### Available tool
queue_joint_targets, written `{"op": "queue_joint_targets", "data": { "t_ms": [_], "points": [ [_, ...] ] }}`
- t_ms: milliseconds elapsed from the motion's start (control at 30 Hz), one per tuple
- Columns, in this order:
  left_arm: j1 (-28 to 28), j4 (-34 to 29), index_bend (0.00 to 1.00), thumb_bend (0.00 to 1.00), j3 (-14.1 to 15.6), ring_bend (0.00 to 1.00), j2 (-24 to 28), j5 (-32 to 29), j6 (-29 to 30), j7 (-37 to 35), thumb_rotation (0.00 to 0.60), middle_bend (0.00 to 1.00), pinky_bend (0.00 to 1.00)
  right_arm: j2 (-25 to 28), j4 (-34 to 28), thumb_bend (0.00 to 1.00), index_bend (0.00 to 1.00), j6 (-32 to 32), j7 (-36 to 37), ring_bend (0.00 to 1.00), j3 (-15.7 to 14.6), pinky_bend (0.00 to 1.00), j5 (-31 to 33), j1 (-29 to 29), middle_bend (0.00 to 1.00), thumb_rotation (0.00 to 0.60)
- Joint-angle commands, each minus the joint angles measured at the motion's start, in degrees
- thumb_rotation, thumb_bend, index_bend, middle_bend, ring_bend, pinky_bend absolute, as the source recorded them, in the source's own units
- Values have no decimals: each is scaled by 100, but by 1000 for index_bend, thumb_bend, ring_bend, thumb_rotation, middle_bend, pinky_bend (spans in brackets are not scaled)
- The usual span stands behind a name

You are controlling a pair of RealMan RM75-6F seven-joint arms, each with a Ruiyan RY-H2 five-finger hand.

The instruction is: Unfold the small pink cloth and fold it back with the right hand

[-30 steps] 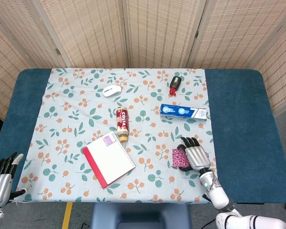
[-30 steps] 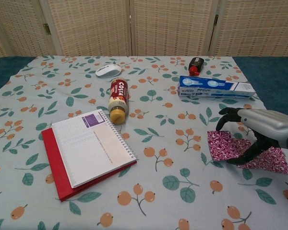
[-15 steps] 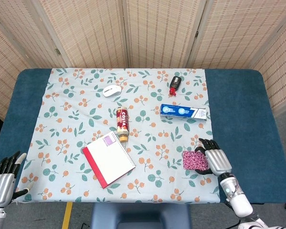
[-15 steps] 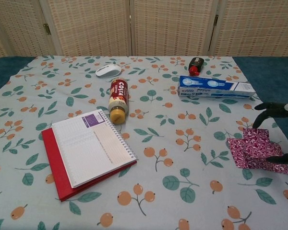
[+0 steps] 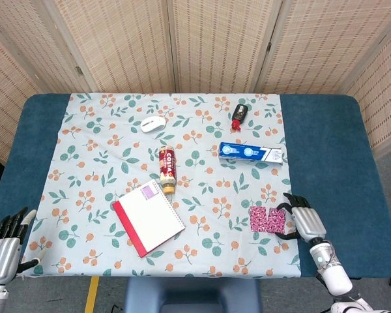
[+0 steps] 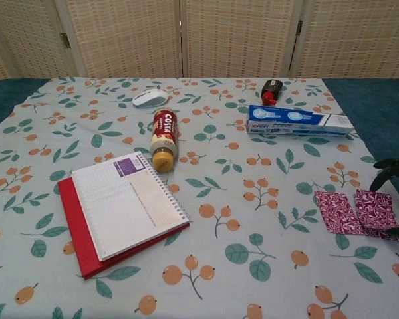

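Woven screens back a blue table (image 5: 326, 150) under a leaf-print tablecloth (image 5: 104, 163). Near its right edge the small pink cloth (image 5: 268, 220) lies partly folded, the right hand (image 5: 305, 222) at its right border, fingers spread (holding nothing). Well apart lie a notebook (image 5: 148, 217), bottle (image 5: 167, 169), toothpaste box (image 5: 250, 153), mouse (image 5: 152, 124) and small red-capped bottle (image 5: 238, 115). The left hand (image 5: 3, 246) hovers at the table's near-left corner, fingers apart.

my right hand (image 5: 305, 223) sits at the right edge of the floral tablecloth (image 5: 104, 163), fingers spread, their tips at the pink cloth (image 5: 268, 220), which lies partly folded beside it. my left hand (image 5: 3, 244) hangs off the table's near left corner, fingers apart, holding nothing. a red notebook (image 5: 148, 218) lies further left.
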Motion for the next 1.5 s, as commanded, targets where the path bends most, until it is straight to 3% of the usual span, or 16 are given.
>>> {"op": "queue_joint_targets", "data": {
  "t_ms": [33,567,833,1500],
  "points": [
    [-1,15,111,289,-3,98,-7,-1,-2,-18,600,57,0,-12,25,207,271,-29,0,0,1,0,-16,-12,78,525],
    [-4,55,111,289,-2,98,-23,6,-10,-57,600,57,0,-37,78,207,220,-190,-44,0,40,0,15,-47,71,523],
    [6,52,111,289,-10,98,-14,4,15,-73,600,57,0,-12,-259,207,217,-86,-290,0,66,0,-211,14,70,522],
    [-10,193,111,289,-14,98,-60,-33,-60,-165,600,58,0,-503,-260,207,200,-456,-1386,0,315,0,586,471,51,522]
  ]
}}
